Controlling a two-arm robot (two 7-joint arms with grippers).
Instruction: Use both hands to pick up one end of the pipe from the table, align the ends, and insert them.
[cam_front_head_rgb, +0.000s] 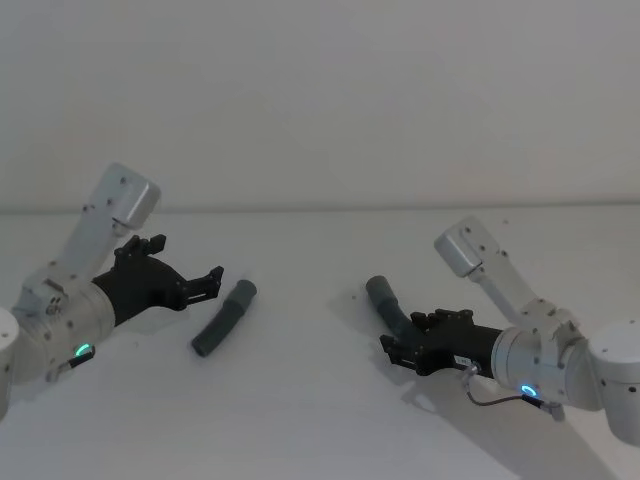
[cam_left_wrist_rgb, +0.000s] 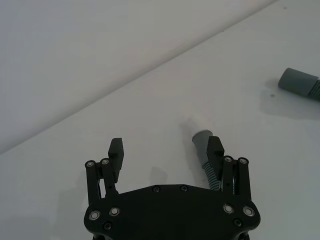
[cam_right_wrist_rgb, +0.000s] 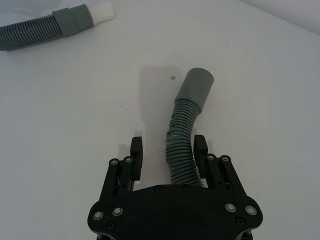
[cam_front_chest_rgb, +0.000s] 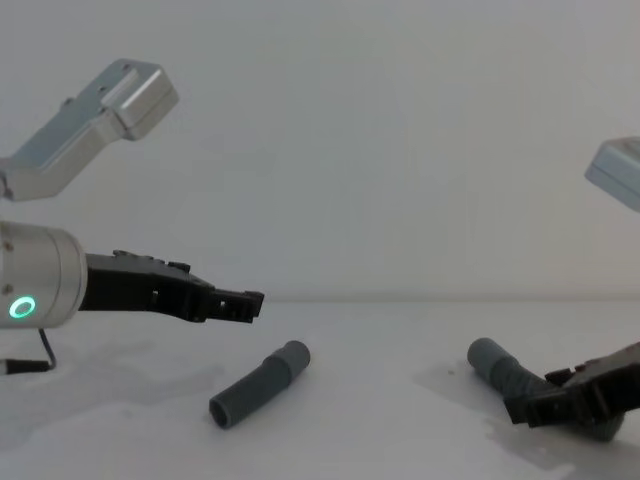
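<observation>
The short hose (cam_front_head_rgb: 224, 318) lies flat on the tabletop (cam_front_head_rgb: 320, 430), left of centre and set on a slant. Its cuff (cam_front_head_rgb: 243, 293) is at the far end. In the right wrist view that cuff ends in a white tip (cam_right_wrist_rgb: 102, 11).

The left gripper (cam_left_wrist_rgb: 165, 145) is just to the left of this hose. The chest view shows it held above the tabletop, level with nothing under its tips, and the hose is lower and a little to the right. Its fingers (cam_left_wrist_rgb: 116, 150) are spread wide and hold nothing. In the left wrist view the short hose's cuff pokes out past 1 finger and shows between the 2. A green ring glows on the left arm (cam_front_chest_rgb: 40, 280).

The long hose (cam_right_wrist_rgb: 182, 120) is right of centre, well apart from the short one. Its cuff (cam_right_wrist_rgb: 198, 86) points away from the robot and leans toward the left. The ribbed part runs back under the right gripper (cam_right_wrist_rgb: 168, 142).

That gripper is low over the tabletop, with 1 finger on each side of the ribbed part. The hose sits against 1 finger, and a clear gap shows between it and the other, so the gripper straddles the hose without pinching it. I cannot tell whether the long hose's cuff touches the tabletop, but a shadow falls beside it.

The 2 cuffs are far from each other and not lined up.
</observation>
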